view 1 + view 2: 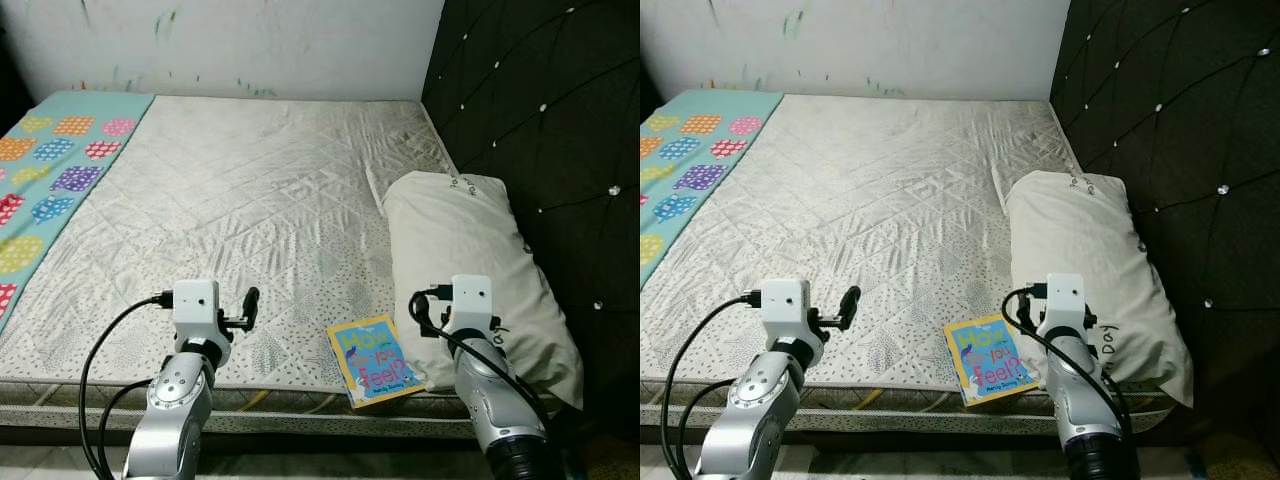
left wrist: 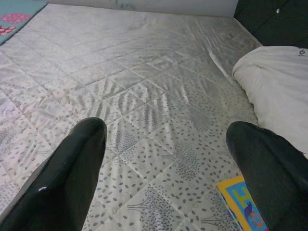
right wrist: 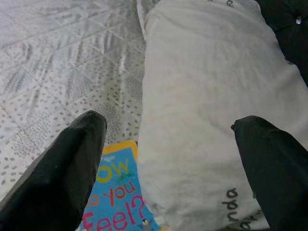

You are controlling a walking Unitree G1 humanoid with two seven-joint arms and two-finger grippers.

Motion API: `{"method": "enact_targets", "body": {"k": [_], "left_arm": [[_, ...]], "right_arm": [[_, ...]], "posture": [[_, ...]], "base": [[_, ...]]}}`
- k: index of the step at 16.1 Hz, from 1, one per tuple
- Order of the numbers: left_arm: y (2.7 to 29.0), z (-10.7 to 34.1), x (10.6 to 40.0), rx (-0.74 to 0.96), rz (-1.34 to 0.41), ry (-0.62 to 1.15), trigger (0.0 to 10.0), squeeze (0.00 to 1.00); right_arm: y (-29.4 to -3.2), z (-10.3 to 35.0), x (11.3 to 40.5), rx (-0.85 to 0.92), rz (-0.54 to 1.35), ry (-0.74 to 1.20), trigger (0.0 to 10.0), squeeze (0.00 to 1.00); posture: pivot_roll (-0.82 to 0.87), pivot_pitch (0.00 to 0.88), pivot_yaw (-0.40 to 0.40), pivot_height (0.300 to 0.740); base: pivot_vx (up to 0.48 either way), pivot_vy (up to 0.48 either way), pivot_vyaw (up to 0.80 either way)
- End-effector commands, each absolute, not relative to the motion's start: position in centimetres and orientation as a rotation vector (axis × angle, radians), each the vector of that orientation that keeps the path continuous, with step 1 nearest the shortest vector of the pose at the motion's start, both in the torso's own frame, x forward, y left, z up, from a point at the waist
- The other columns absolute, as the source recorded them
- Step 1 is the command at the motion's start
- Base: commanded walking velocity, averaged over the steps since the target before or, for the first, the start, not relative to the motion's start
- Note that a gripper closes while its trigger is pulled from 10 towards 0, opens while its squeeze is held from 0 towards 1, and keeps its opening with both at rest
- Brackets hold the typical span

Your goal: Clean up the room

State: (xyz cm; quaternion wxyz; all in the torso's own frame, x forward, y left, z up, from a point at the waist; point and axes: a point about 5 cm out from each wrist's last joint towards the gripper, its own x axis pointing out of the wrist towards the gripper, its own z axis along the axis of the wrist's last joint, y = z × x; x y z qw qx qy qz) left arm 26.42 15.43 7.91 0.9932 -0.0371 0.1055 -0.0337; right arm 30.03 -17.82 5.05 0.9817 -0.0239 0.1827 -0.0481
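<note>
Book: a children's book (image 1: 374, 361) lies flat at the near edge of the mattress (image 1: 250, 210), one corner poking out over the side, about 6 o'clock in the head views.
Writing: the cover is blue with a yellow border and reads "How do you Feel?"; smaller print beneath is too small to read.
Neighbours: a white pillow (image 1: 470, 265) sits just beside the book at its 2 o'clock, against the dark tufted headboard (image 1: 545, 120); dark lettering on the pillow's near end is only partly legible.
Further out: a teal blanket (image 1: 45, 175) with coloured dotted shapes covers the far-left strip of the bed, at 10 o'clock.
Right claw: the right gripper (image 3: 168, 159) hovers with fingers wide apart, straddling the pillow's edge and the book's top corner, touching neither.
Left claw: the left gripper (image 2: 166, 163) is spread wide too, over bare mattress, with the book at its 3 o'clock, near.
</note>
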Motion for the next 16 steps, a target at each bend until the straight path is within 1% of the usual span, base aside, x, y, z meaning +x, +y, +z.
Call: {"method": "enact_targets", "body": {"k": [1,3,5,6,7,9,16], "left_arm": [[15.4,7.6,26.3,-0.067,-0.068,0.228,10.0,0.00],[15.5,7.5,26.2,-0.066,-0.068,0.229,10.0,0.00],[16.1,7.3,25.8,-0.058,-0.055,0.222,10.0,0.00],[16.4,7.2,25.5,-0.060,-0.040,0.221,10.0,0.00],[17.2,7.1,25.2,-0.041,0.008,0.216,10.0,0.00],[17.5,7.1,25.0,-0.045,0.030,0.212,10.0,0.00],[17.1,7.1,24.9,-0.048,0.024,0.207,10.0,0.00]], "right_arm": [[-17.6,5.0,30.2,-0.064,-0.085,0.387,10.0,0.00],[-17.6,4.8,30.0,-0.063,-0.082,0.405,10.0,0.00],[-17.6,4.6,29.9,-0.069,-0.080,0.415,10.0,0.00],[-17.7,4.6,29.8,-0.073,-0.085,0.417,10.0,0.00],[-18.1,4.7,29.6,-0.105,-0.130,0.404,10.0,0.00],[-18.1,4.9,29.5,-0.094,-0.127,0.384,10.0,0.00],[-17.9,4.9,29.3,-0.075,-0.107,0.377,10.0,0.00]], "posture": [[-0.07,0.000,-0.026,0.740],[-0.07,0.000,-0.026,0.740],[-0.07,0.000,-0.026,0.740],[-0.07,0.000,-0.026,0.740],[-0.07,0.000,-0.027,0.740],[-0.07,0.000,-0.028,0.740],[-0.07,0.000,-0.025,0.740]], "base": [[0.000,0.000,0.00],[0.000,0.000,0.00],[0.000,0.000,0.00],[0.000,0.000,0.00],[0.000,0.000,0.00],[0.000,0.000,0.00],[0.000,0.000,0.00]]}}
